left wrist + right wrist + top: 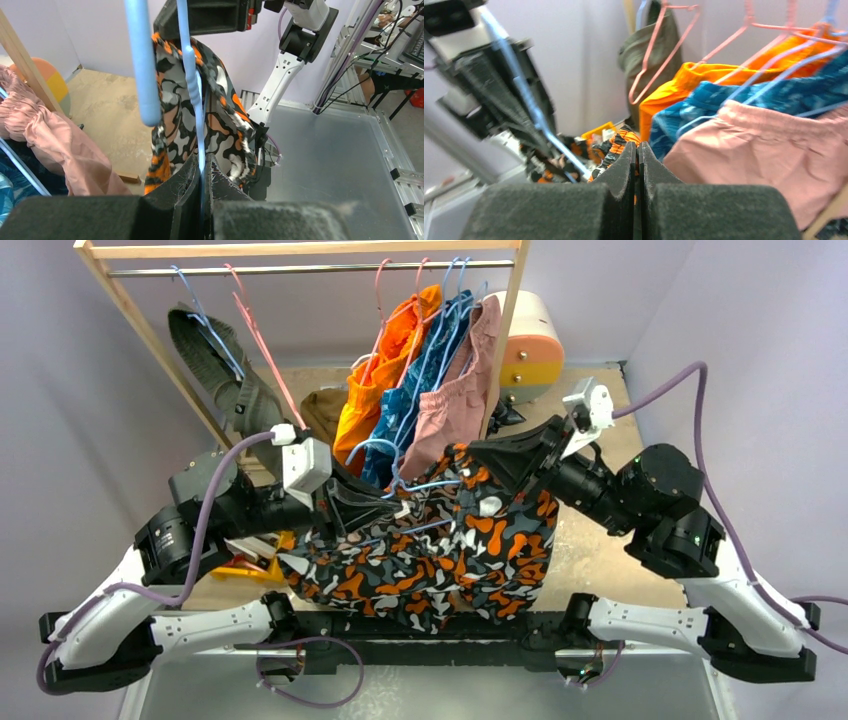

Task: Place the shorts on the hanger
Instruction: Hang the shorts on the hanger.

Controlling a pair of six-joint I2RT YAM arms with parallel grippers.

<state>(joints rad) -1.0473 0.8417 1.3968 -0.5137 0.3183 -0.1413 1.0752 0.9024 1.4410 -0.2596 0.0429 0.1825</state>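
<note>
The camouflage shorts (430, 555) hang in mid-air between the two arms, draped over the light-blue hanger (425, 486). My left gripper (202, 167) is shut on the hanger's thin wire (199, 115), which rises straight out of the closed jaws, with the shorts (225, 125) bunched just behind it. My right gripper (638, 147) is shut on an orange-and-black edge of the shorts (624, 136), and a strip of the fabric shows between the jaws. From above, the right gripper (478, 456) sits at the shorts' upper right and the left gripper (385, 502) at their upper left.
A wooden rack (120, 295) stands behind, with orange shorts (385, 370), blue shorts (425, 390), dusty-pink shorts (455, 390) and an olive garment (215, 365) on hangers. A pink-red hanger (262, 340) hangs free. A rounded white, yellow and orange object (530, 340) sits back right.
</note>
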